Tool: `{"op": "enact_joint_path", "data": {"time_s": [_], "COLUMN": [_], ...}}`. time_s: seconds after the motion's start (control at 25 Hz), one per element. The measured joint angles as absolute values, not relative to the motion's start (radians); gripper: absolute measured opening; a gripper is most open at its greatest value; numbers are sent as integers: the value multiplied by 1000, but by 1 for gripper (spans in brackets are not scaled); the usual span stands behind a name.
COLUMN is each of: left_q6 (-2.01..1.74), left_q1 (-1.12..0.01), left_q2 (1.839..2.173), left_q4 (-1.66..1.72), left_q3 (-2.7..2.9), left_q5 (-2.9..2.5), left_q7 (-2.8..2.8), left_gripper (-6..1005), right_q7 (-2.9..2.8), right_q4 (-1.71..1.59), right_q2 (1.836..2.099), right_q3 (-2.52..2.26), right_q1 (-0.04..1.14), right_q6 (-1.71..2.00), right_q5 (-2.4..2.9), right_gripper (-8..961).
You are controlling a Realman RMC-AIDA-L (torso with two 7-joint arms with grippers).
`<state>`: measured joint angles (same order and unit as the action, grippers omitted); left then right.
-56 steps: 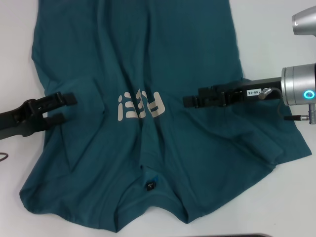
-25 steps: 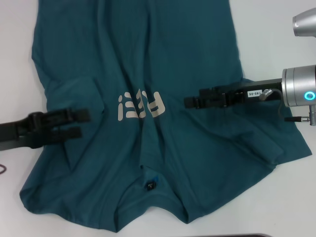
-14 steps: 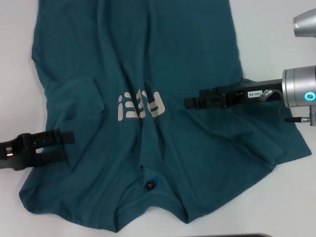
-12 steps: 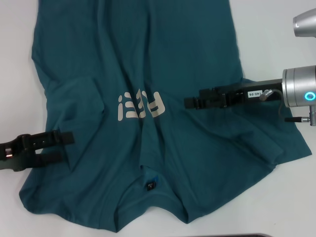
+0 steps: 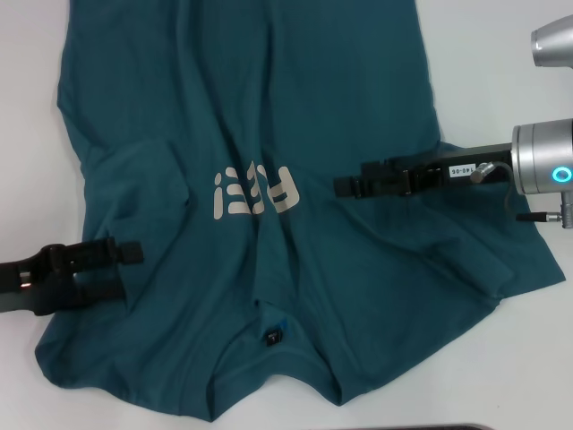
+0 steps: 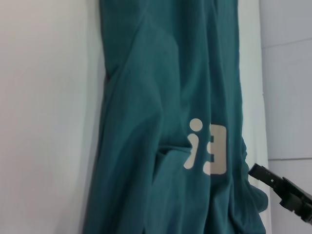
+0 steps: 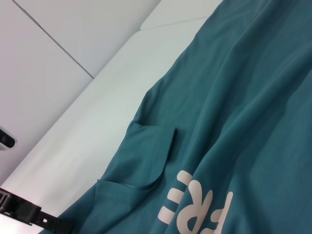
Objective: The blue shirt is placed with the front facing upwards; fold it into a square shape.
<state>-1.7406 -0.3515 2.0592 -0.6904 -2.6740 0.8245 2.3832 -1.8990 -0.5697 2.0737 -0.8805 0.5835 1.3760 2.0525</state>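
The shirt (image 5: 269, 188) lay spread face up on the white surface (image 5: 27, 116), collar and tag nearest you, hem running away from you; its long axis ran straight out from your body, wrinkled and not yet folded.

Your left end effector (image 5: 118, 269) sat over the shirt's left sleeve edge, fingers apart, one above the other, with nothing between them. The cloth lay directly beneath and ahead of its tips; the lettering (image 5: 255, 192) was off toward the right arm and a little farther from you. This was the nearer arm to the left sleeve and shoulder.

Your right end effector (image 5: 345, 185) hovered over the chest just beside the lettering, pointing toward the left arm. I could not tell how its fingers stood.

In my judgement the next move turned on the left sleeve lying right under the left tips.

Bare surface flanked the shirt on both sides, giving room to fold inward.
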Motion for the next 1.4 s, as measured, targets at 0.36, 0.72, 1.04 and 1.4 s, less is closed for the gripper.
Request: {"op": "enact_joint_path", "data": {"time_s": [0.36,0.72,1.04,1.4], "left_q6": [-1689,-1682,-1673,-1836], "left_q1": [-352,-368,-400,-414], "left_q2": [2067,2079,2098,2094], "left_q4": [-690,-690,-690,-674], "left_q3": [-2662,-2661,-2636,-2640], "left_q5": [798,788,791,817], "left_q7": [2419,2408,2401,2292], "left_gripper": [965,964,964,964], "right_q7": [-1899,-1899,-1898,-1894], "right_q4": [-569,-568,-567,-567], "right_q2": [2072,2072,2072,2072], "right_q3": [-881,-881,-880,-880], "right_q1": [581,581,580,578], "right_q6": [1376,1373,1376,1370], "right_q5": [2053,2053,2052,2052], "right_gripper": [841,839,837,836]}}
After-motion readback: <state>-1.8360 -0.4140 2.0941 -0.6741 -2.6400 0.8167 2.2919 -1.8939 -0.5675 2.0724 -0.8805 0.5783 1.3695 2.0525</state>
